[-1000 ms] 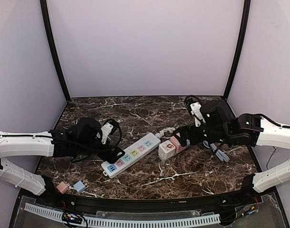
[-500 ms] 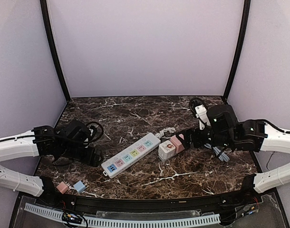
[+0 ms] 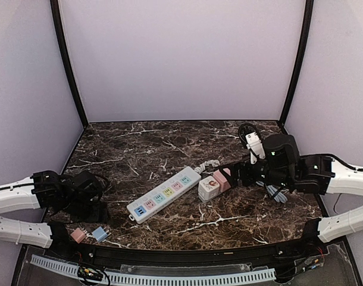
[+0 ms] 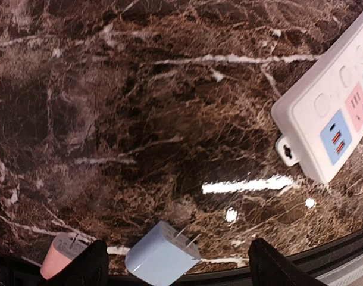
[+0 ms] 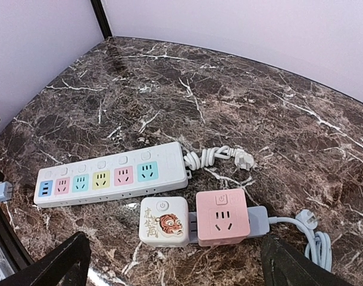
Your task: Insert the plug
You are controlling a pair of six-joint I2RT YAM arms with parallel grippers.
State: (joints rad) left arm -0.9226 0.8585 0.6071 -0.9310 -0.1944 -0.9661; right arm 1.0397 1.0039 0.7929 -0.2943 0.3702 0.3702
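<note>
On the dark veined marble tabletop (image 3: 169, 143), by its near edge: small light-blue cube plug (image 4: 160, 259), just beside a pink cube plug (image 4: 55, 259). Framed by the left gripper (image 4: 178, 268), spread wide, holding nothing. Right gripper (image 5: 178, 262) likewise wide, empty. Might pinch a corner and twist the plug, or nudge it over the edge.

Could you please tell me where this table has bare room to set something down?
Bare tabletop lies along the back wall behind the power strip, and by the front edge, before the pink cube socket. The middle is crowded with the white cube socket and power strip; the front-left corner holds the blue plug and pink plug.
</note>
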